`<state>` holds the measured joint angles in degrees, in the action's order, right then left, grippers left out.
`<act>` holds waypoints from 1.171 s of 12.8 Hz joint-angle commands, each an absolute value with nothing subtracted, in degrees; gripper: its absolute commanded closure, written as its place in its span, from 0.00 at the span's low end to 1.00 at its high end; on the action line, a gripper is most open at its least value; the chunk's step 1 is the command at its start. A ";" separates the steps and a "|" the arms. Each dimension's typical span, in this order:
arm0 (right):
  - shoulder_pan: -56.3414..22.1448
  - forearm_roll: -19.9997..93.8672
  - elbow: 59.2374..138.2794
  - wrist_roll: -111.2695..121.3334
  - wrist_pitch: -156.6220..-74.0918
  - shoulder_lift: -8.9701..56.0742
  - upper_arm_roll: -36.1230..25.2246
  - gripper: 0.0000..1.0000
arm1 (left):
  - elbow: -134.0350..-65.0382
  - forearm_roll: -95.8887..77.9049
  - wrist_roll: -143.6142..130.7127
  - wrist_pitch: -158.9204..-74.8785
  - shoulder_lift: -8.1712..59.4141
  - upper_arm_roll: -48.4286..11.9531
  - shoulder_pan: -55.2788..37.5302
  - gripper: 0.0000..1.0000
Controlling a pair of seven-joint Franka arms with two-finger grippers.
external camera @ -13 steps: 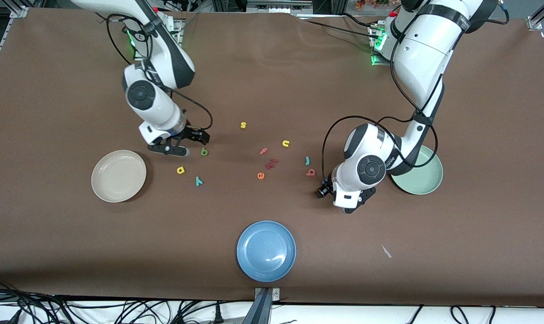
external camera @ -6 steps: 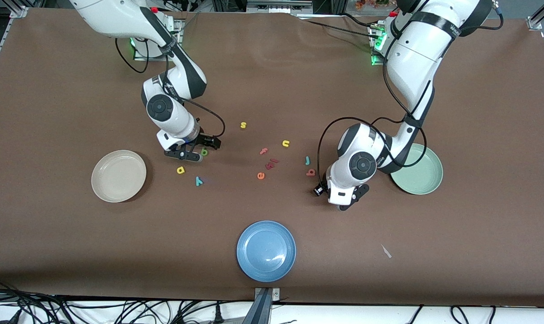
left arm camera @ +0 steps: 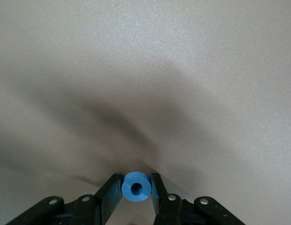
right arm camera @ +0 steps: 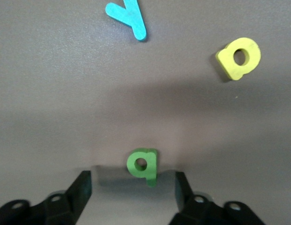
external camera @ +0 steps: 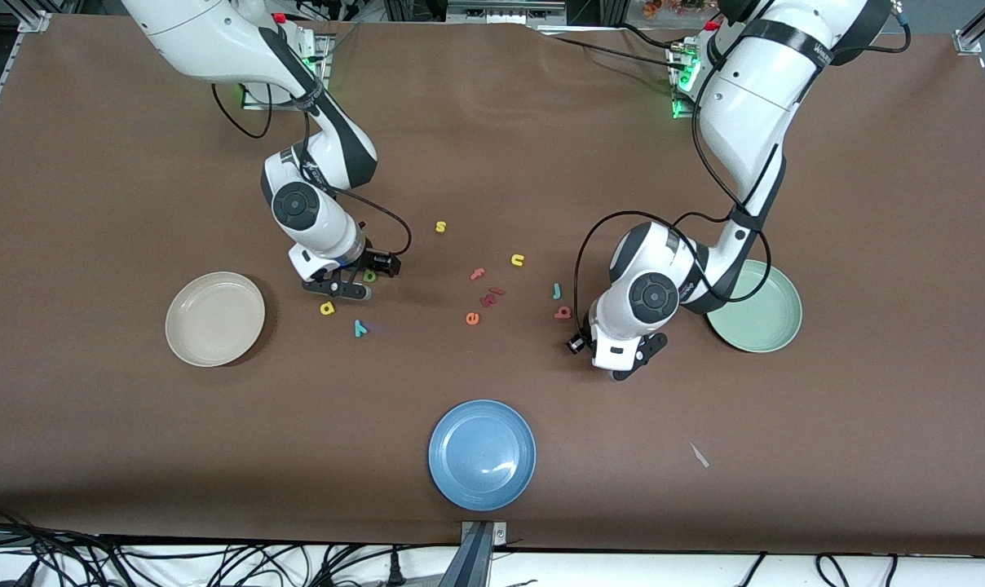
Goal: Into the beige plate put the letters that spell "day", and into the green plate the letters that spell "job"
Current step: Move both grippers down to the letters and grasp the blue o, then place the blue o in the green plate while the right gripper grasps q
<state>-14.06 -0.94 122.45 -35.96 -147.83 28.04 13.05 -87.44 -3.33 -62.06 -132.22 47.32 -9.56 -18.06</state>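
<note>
In the left wrist view my left gripper point(left arm camera: 136, 182) is shut on the blue ring-shaped "o" point(left arm camera: 136, 186), a finger touching each side. Seen from the front, that hand point(external camera: 633, 361) is low over the table beside the green plate point(external camera: 766, 314) and hides the "o". The red-pink "b" point(external camera: 563, 312) and teal "j" point(external camera: 556, 290) lie next to it. My right gripper point(right arm camera: 132, 177) is open, its fingers either side of the green "d" point(right arm camera: 142, 165) and apart from it. The yellow "a" point(external camera: 327, 308), the teal "y" point(external camera: 360, 328) and the beige plate point(external camera: 215, 319) are close by.
A blue plate point(external camera: 482, 455) sits near the front edge. Loose letters lie mid-table: yellow "s" point(external camera: 440, 227), yellow "n" point(external camera: 518, 260), pinkish "f" point(external camera: 478, 274), orange "e" point(external camera: 472, 319) and a reddish piece point(external camera: 491, 297). A small pale scrap point(external camera: 699, 455) lies nearer the front camera than the green plate.
My right hand has moved from beside the green "d" to straddle it. My left hand has shifted slightly toward the "b" and settled lower.
</note>
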 commanded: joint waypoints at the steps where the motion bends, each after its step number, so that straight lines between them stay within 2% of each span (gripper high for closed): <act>1: -13.97 -2.55 121.29 -36.47 -147.66 29.00 12.92 0.35 | -89.12 -1.41 -62.93 -132.37 46.67 -8.70 -18.63 0.79; 5: -13.89 -3.51 121.20 -36.39 -147.57 29.00 12.83 0.46 | -88.42 1.76 -61.19 -126.06 42.21 -8.79 -16.97 0.80; 10: -13.89 -4.92 120.94 -36.21 -147.30 29.00 12.40 0.64 | -88.59 1.76 -40.39 -103.49 33.76 -8.97 -6.09 0.81; 12: -13.89 -5.10 120.85 -36.30 -147.30 29.00 12.39 0.70 | -89.03 1.84 -30.72 -101.52 33.05 -8.79 0.32 0.81; 15: -13.80 -5.19 120.07 -36.30 -145.91 29.09 12.39 0.86 | -90.08 7.54 -20.85 -102.30 35.58 -8.88 7.19 0.81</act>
